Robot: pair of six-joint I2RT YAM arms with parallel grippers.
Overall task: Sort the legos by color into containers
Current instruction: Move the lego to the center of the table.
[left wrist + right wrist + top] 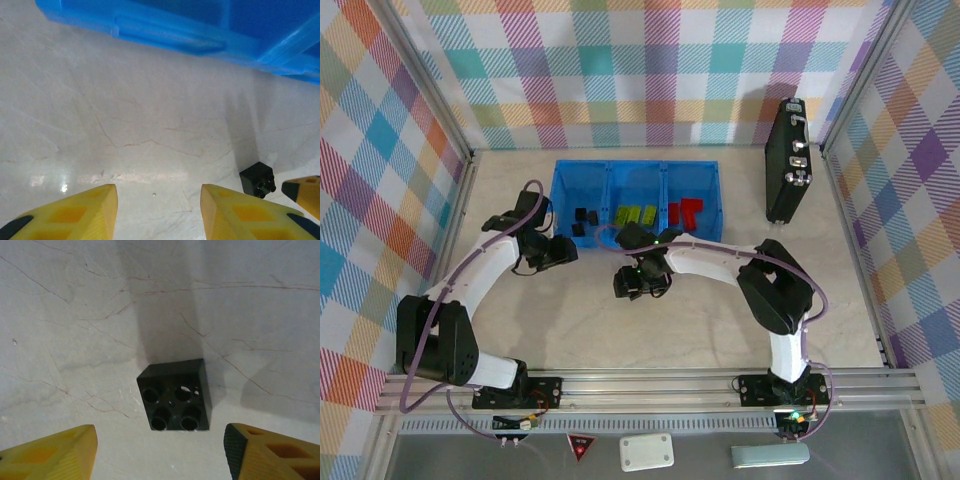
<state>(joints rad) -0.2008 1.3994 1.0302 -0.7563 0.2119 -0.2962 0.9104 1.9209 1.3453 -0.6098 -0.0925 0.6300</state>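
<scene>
A black lego [175,395] lies studs-up on the pale table, loose, just ahead of my right gripper [160,452], which stands open around it without touching. The same lego [257,180] sits to the right of my left gripper [159,212], which is open with bare table between its fingers. From above, both grippers hover just in front of the blue tray [635,166], the left [563,250] near its left corner and the right [638,283] before its middle. The tray's containers hold black legos [585,218] on the left, green legos [635,214] in the middle and red legos [686,210] on the right.
A tall black case with silver latches [788,160] stands at the back right. Plaid walls close in three sides. A metal rail [650,385] with the arm bases runs along the near edge. A yellow fingertip of the right gripper [304,192] sits beside the black lego.
</scene>
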